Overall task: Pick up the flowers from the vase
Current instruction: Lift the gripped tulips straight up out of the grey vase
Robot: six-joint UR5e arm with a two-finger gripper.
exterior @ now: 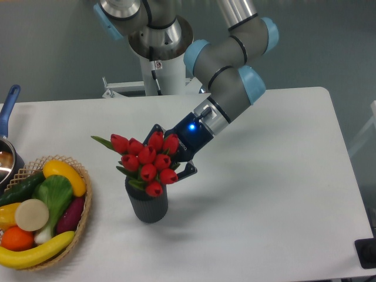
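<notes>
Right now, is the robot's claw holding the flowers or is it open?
Claw: behind the flowers, mostly hidden by them; cannot tell if it is closed on them. Flowers still sit in the vase.

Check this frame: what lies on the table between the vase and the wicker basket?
Nothing. In the camera view, bare white table separates the vase from the wicker basket; the flowers only overhang above the vase.
</notes>
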